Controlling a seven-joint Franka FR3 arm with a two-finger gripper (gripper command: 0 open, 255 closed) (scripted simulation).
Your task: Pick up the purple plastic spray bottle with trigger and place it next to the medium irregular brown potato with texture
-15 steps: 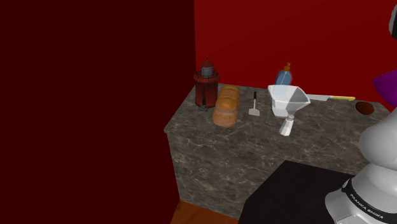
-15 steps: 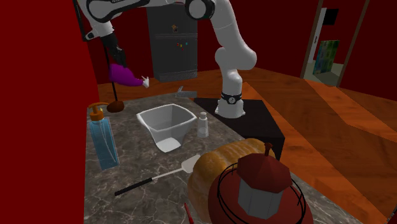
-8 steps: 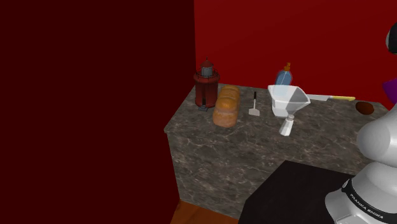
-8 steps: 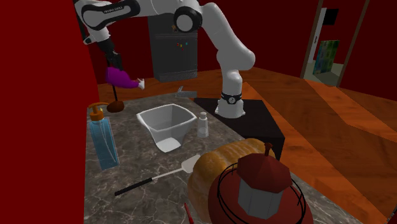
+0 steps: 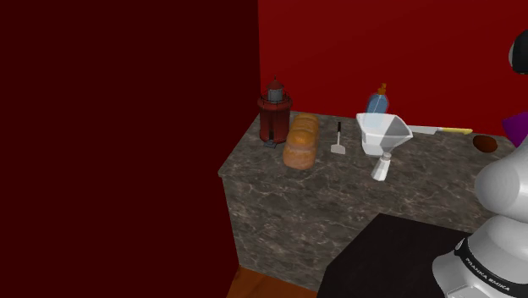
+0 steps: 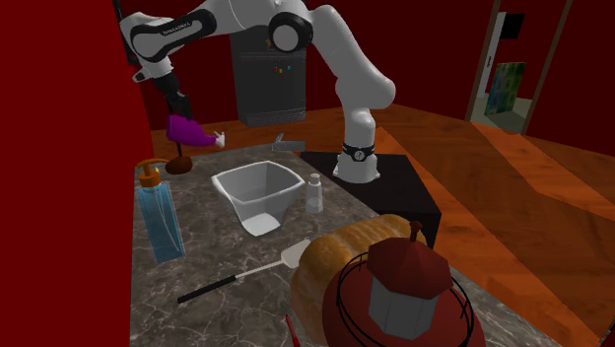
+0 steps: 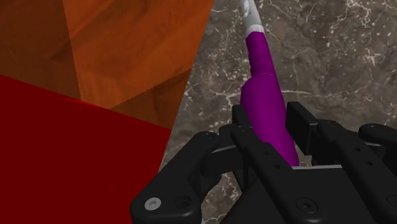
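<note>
- Both sides of the purple bottle (image 7: 264,95) are clamped by the gripper (image 7: 270,122).
- It hangs tilted over the counter (image 6: 227,266), apparently just above the potato (image 6: 178,166) and not touching it.
- That potato lies near the counter's far end.

**Countertop, far end to near**

In the second exterior view, the potato (image 6: 178,166) lies at the far end of the countertop (image 6: 207,251). The spray bottle (image 6: 192,130) is in the air just above it, clasped by the gripper (image 6: 182,113). Nearer, along that view's left edge, stands the pump bottle (image 6: 161,222). To its right sits the square bowl (image 6: 258,209), then the shaker (image 6: 313,193), then the stand (image 6: 404,192). Nearer still lies the spatula (image 6: 246,276), with the bread loaf (image 6: 340,246) to its right and the lantern (image 6: 399,291) nearest.
</note>
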